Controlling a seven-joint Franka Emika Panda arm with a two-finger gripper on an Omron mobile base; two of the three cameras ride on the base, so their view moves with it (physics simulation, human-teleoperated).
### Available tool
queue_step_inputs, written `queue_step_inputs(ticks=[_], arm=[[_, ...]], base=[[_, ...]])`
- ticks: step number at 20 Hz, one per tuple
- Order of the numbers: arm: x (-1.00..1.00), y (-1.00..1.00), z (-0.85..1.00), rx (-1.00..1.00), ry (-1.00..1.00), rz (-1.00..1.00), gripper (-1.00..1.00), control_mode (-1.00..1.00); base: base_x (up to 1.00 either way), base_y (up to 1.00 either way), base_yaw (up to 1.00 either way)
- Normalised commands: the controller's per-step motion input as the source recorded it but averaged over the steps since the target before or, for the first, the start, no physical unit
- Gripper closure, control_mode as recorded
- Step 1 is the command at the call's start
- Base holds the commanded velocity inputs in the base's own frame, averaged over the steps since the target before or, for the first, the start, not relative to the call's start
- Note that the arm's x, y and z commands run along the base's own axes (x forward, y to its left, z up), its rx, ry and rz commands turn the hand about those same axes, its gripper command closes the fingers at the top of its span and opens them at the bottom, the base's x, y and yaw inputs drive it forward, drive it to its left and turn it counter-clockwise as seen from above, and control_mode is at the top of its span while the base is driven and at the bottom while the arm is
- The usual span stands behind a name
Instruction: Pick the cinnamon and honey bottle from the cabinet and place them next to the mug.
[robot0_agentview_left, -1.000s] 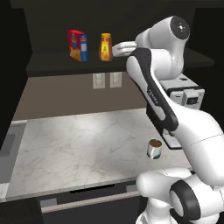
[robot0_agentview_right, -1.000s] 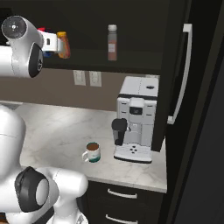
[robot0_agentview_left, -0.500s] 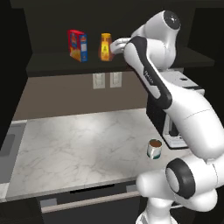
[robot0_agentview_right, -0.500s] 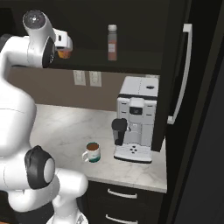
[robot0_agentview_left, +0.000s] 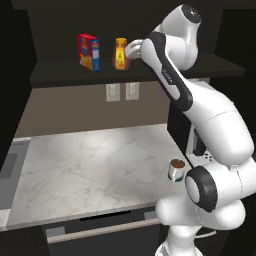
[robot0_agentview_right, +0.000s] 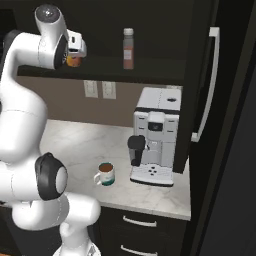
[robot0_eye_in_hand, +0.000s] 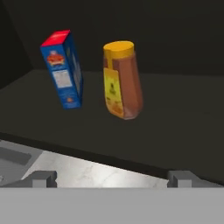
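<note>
Amber honey bottle (robot0_eye_in_hand: 122, 81) stands upright on the cabinet (robot0_agentview_left: 150, 75) shelf, yellow cap up, beside a red-blue box (robot0_eye_in_hand: 64, 69). In the right base view the arm hides most of the bottle. Gripper (robot0_eye_in_hand: 113, 177) has its jaws spread wide, short of the bottle, holding nothing. Cinnamon (robot0_agentview_right: 128, 48) stands upright farther along the shelf. Mug (robot0_agentview_right: 105, 173), dark liquid inside, sits on the marble tabletop (robot0_agentview_left: 90, 165) near a coffee machine (robot0_agentview_right: 155, 142).

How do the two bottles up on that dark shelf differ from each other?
The honey bottle is squat and amber-orange with a yellow cap and yellow label; the cinnamon is slim and tall, reddish-brown, with a pale cap. The honey bottle stands beside a red-blue box, with the open gripper close by; the cinnamon stands alone above the coffee machine. Both stand upright in the cabinet.
</note>
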Motion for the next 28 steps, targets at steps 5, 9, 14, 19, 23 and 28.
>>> queue_step_inputs(ticks=[5, 9, 14, 19, 23, 28], arm=[[0.31, 0.00, -0.16, 0.00, -0.05, 0.01, -1.00, -1.00], [0.30, 0.00, -0.05, 0.00, -0.03, 0.01, -1.00, -1.00], [0.21, 0.03, 0.00, 0.00, 0.00, 0.00, -1.00, -1.00], [0.11, 0.14, 0.00, -0.01, -0.03, 0.00, -1.00, -1.00], [0.16, 0.19, 0.00, -0.01, -0.03, 0.00, -1.00, -1.00], [0.19, 0.18, 0.00, 0.00, -0.03, 0.00, -1.00, -1.00]], base=[[0.00, 0.00, 0.00], [0.00, 0.00, 0.00], [0.00, 0.00, 0.00], [0.00, 0.00, 0.00], [0.00, 0.00, 0.00], [0.00, 0.00, 0.00]])
